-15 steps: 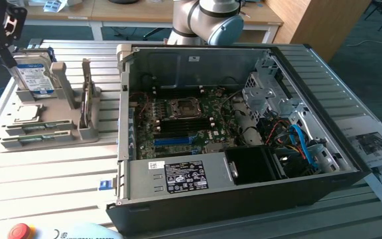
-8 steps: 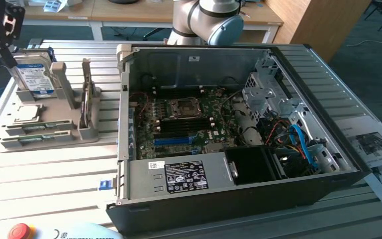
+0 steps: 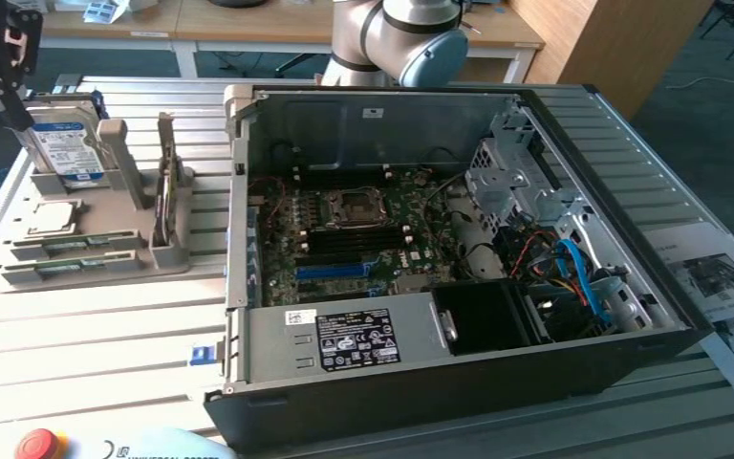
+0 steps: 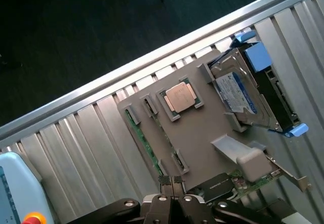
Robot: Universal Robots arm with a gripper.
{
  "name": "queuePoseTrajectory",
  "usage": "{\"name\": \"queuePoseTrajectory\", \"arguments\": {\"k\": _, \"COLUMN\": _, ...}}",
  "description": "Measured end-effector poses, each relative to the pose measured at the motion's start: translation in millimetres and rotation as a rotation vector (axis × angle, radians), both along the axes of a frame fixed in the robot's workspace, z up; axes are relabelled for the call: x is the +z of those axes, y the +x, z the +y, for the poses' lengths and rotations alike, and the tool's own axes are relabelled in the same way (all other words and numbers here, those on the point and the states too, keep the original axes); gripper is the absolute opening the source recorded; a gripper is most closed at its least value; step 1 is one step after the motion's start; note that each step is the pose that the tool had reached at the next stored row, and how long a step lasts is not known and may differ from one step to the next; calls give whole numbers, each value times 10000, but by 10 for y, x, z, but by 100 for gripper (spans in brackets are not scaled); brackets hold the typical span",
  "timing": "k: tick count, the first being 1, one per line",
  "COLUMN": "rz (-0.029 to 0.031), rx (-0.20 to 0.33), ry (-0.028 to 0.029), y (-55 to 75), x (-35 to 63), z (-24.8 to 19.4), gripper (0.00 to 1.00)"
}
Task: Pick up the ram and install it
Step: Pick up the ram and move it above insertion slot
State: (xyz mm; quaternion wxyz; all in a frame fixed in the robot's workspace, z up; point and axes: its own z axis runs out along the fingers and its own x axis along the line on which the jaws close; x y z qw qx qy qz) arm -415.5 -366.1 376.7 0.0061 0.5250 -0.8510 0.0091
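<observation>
Your gripper [image 4: 171, 181] hangs above the grey parts holder [image 4: 202, 133] with its fingers pressed together, gripping nothing. The ram [image 4: 143, 142] sits on edge in the slot along the holder's rim, near the CPU [image 4: 180, 96] — untouched, I'd judge. Mind the risk: come down with the fingers closed or off line and you'd likely strike the thin board's top edge or the slot wall — it could chip, or tilt in a skewed grasp
</observation>
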Motion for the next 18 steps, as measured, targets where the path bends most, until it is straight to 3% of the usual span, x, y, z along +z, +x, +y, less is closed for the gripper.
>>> {"name": "queuePoseTrajectory", "arguments": {"k": 18, "rz": 0, "rx": 3274, "ry": -93, "y": 0, "x": -3, "z": 0, "gripper": 10}}
